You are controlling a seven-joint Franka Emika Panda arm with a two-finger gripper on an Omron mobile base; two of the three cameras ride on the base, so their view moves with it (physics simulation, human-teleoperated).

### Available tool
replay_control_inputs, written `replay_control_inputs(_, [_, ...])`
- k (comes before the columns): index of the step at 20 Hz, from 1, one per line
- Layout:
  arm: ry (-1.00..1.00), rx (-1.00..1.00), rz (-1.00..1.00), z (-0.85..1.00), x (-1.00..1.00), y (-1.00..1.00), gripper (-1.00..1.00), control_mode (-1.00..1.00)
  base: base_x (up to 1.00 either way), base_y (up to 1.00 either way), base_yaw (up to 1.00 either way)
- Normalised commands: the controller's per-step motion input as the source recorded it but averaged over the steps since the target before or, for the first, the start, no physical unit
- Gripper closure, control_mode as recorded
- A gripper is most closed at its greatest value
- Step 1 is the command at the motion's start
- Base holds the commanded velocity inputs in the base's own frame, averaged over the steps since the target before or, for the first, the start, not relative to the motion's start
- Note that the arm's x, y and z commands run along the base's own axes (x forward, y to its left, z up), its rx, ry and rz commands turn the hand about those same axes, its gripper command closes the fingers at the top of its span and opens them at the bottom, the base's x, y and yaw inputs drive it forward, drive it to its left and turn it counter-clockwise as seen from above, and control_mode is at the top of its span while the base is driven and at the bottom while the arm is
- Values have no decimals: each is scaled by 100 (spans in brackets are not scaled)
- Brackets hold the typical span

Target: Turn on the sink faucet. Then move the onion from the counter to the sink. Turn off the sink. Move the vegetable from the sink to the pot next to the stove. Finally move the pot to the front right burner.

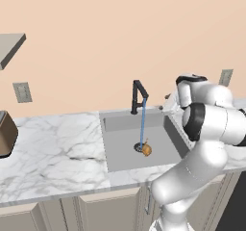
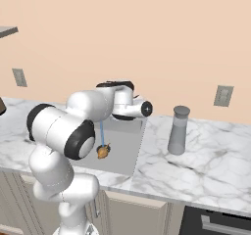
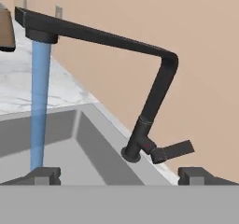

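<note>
Faucet (image 3: 154,94) running, handle just ahead of gripper (image 3: 119,174) | onion (image 1: 146,149) in sink (image 1: 113,146), seemingly rinsed | gripper released, empty | left: shut-off, pot, burner.

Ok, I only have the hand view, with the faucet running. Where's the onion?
Observer: The onion lies in the sink, at the foot of the water stream.
Operator: Anything standing right of the sink?
Observer: A grey lidded jar on the counter, apart from the sink.
Operator: And where's the hand?
Observer: The open gripper hangs empty near the sink's back right corner, right of the faucet.
</note>
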Motion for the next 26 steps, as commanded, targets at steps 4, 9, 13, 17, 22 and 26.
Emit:
replay_control_inputs(4, [0,0,8,3,10,4,-100,-100,0,0,0])
replay_control_inputs(9, [0,-1,6,1,16,9,-100,-100,0,0,0])
replay_control_inputs(13, [0,-2,4,0,11,8,-100,-100,0,0,0])
replay_control_inputs(17, [0,-2,1,0,10,10,-100,-100,0,0,0])
replay_control_inputs(22, [-1,-3,0,0,21,3,-100,-100,0,0,0])
replay_control_inputs(26, [-1,-2,0,0,17,0,-100,-100,0,0,0])
